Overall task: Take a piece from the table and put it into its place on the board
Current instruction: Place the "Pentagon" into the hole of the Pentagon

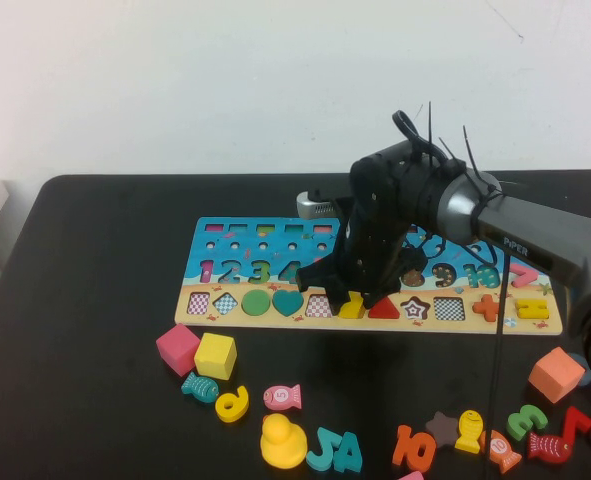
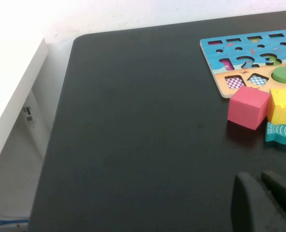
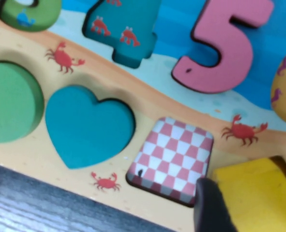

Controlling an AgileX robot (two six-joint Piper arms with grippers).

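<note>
The puzzle board [image 1: 275,232] lies mid-table with numbers above and shape slots below. My right gripper [image 1: 353,300] is low over the board's bottom row, shut on a yellow piece [image 1: 351,307]. In the right wrist view the yellow piece [image 3: 259,193] sits partly in a brown-edged slot beside the empty red-checked slot [image 3: 174,157], with one finger [image 3: 211,208] against its side; the other finger is out of view. My left gripper [image 2: 261,191] is shut and empty, high over bare table at the left, out of the high view.
Loose pieces lie in front of the board: pink cube [image 1: 177,349], yellow cube [image 1: 215,356], yellow duck [image 1: 282,441], fish, numbers, orange cube [image 1: 556,374]. Green circle [image 3: 9,101] and teal heart [image 3: 87,125] are seated. A white shelf [image 2: 12,101] stands off the table's left.
</note>
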